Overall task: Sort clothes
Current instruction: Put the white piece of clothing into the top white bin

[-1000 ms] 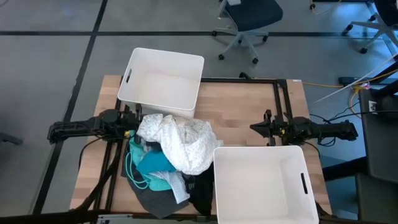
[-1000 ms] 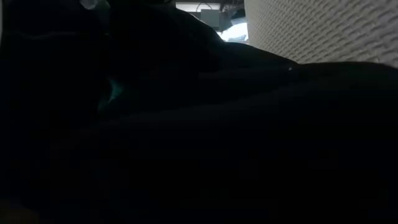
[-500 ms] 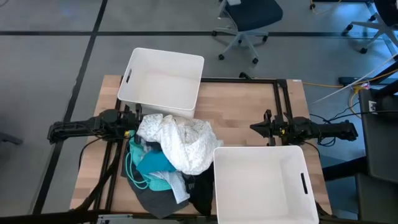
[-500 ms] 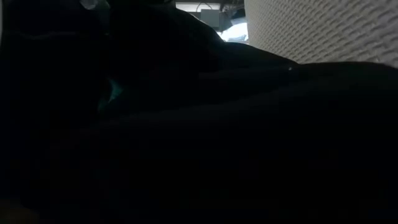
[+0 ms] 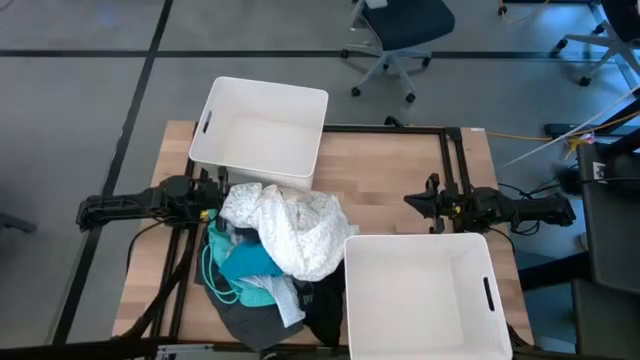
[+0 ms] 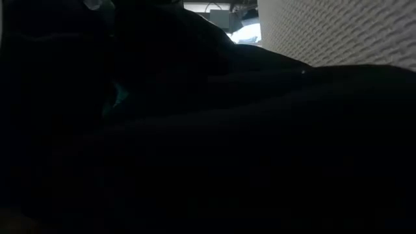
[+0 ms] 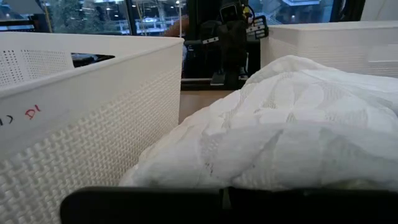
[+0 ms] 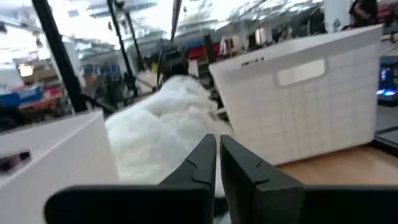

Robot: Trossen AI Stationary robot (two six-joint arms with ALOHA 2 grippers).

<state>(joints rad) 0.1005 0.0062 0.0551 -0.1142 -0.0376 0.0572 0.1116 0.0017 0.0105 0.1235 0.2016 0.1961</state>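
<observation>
While clothes pile [image 5: 270,260] sits lower left of high view, between two white bins [image 5: 262,128], nothing is held. Left gripper [image 5: 208,212] closed beside pile; right gripper [image 5: 415,204] closed, well apart. White lacy garment [image 5: 290,228] on top best picked first, fingers opened wide beforehand.

My left arm lies low and stretched out level along the left side of the surface, reaching inward toward the middle. My left hand [image 5: 203,212] sits at the end of it, its two fingers pressed together with nothing between them. My right arm mirrors it on the right side, also level and reaching inward. My right hand [image 5: 412,202] points toward the middle, its fingers [image 8: 198,163] nearly touching along their length, only a thin slit between the tips, gripping nothing. Neither hand touches anything
</observation>
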